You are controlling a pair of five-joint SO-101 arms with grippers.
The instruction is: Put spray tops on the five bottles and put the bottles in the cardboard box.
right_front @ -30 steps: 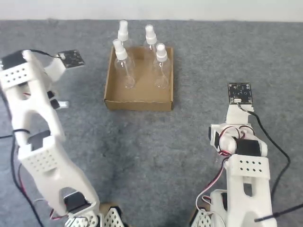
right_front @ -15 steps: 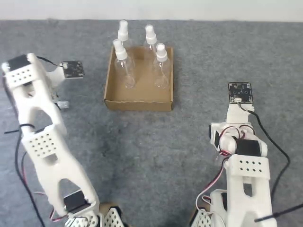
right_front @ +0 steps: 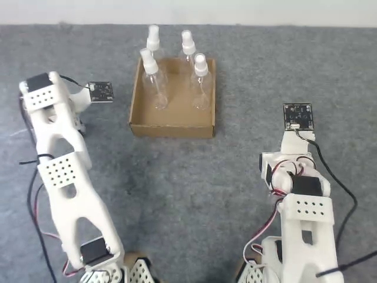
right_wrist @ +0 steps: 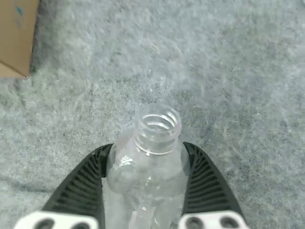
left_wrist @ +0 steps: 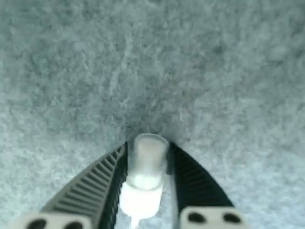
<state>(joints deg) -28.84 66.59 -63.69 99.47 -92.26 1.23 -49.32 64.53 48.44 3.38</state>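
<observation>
Left gripper point(left_wrist: 147, 150) closed around spray top point(left_wrist: 145, 174), left of cardboard box point(right_front: 172, 128). Right gripper point(right_wrist: 147, 149) closed around last bottle point(right_wrist: 151, 129): neck bare, upright, well apart from box. Four capped bottles point(right_front: 200, 82) in box. Step looks like capping fifth bottle. Next: bring top over neck, line up straight, push on.

Left wrist view: white plastic spray top point(left_wrist: 145, 176), lower end cut off at the frame edge. Right wrist view: clear plastic open-necked bottle point(right_wrist: 148, 176), base cut off. Brown cardboard box point(right_wrist: 14, 33): one corner in frame, rest cut off.
</observation>
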